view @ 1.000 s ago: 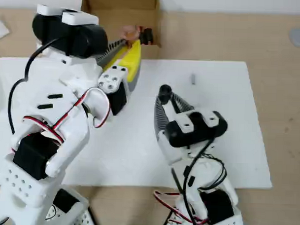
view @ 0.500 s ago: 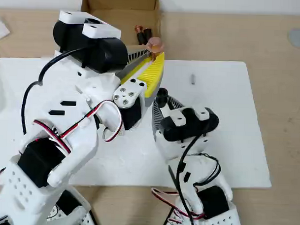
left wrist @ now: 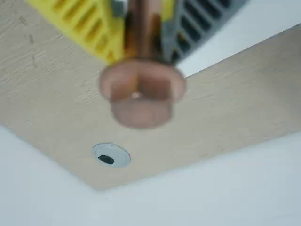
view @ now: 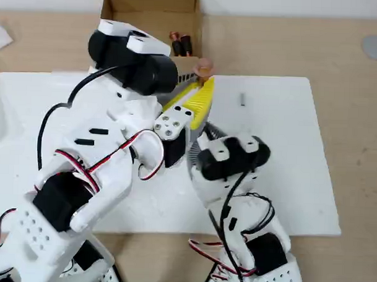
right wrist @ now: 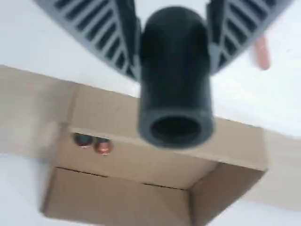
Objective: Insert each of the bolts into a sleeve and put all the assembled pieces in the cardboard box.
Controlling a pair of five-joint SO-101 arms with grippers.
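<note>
left gripper (left wrist: 141,28) clamping bolt (left wrist: 141,94), right gripper (right wrist: 174,42) clamping sleeve (right wrist: 175,99), arms close together

Open room lies over the right side of the white foam sheet (view: 293,169), broken only by a small grey pin (view: 242,98). The bulky white left arm (view: 101,150) covers the sheet's left half and the front-left corner of the open cardboard box (view: 149,19). Mid-sheet, its yellow fingers (view: 200,99), clamped on a copper bolt (view: 203,68), crowd the right arm's grey fingers (right wrist: 94,28), clamped on a black sleeve (right wrist: 175,94).
</note>
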